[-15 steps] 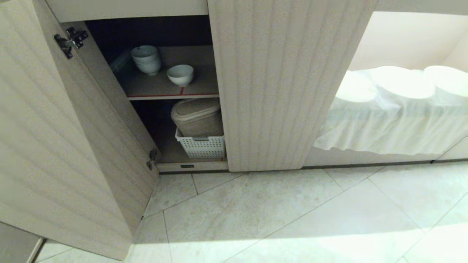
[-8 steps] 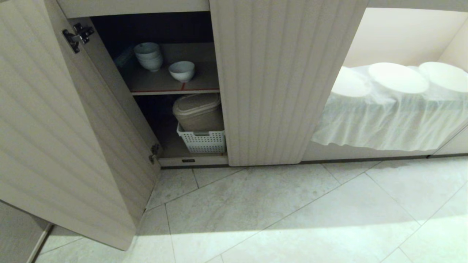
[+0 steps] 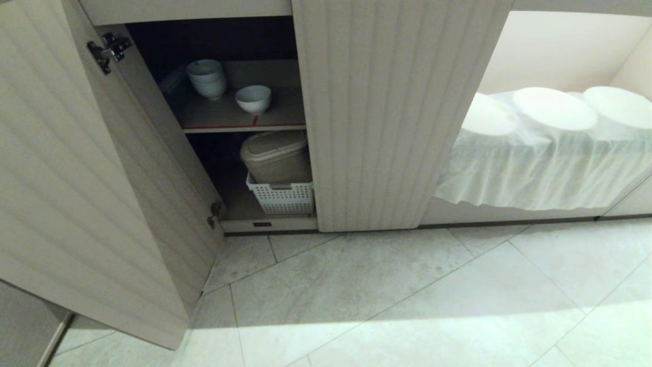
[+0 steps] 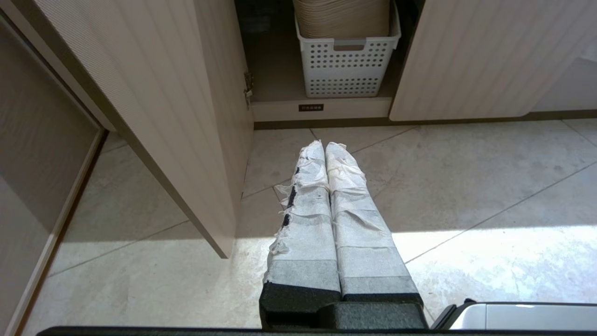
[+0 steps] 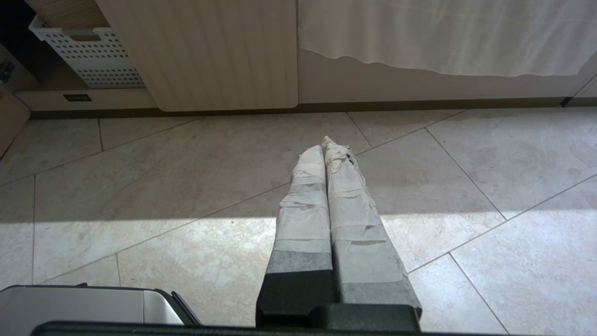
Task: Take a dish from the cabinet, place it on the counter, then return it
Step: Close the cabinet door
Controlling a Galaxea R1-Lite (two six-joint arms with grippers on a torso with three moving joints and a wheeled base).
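- The bowl (image 3: 252, 98) sits untouched on the upper shelf (image 3: 224, 120) of the open cabinet (image 3: 397, 117), at about 11 o'clock in the head view, just beside a stack of bowls (image 3: 206, 79) to its 10 o'clock.
- Below it, a tan bin (image 3: 276, 157) stands in a white basket (image 3: 281, 198) on the cabinet floor.
- Over the last second the whole head view slid: the cabinet opening moved up and slightly toward 3 o'clock, then settled. That reads as the camera shifting, not the dishes; the last half second shows no further change.
- Left gripper (image 4: 325, 148) hangs low over the floor tiles (image 3: 387, 290) in front of the open door (image 3: 76, 183), taped fingers pressed together, holding nothing.
- Right gripper (image 5: 325, 145) hangs likewise over the tiles before the closed door, fingers together, empty.
- No counter top is in view; covered plates (image 3: 555, 108) rest at 2 o'clock.
- Judgement: the robot appears newly positioned, and the reach for the bowl has not begun.
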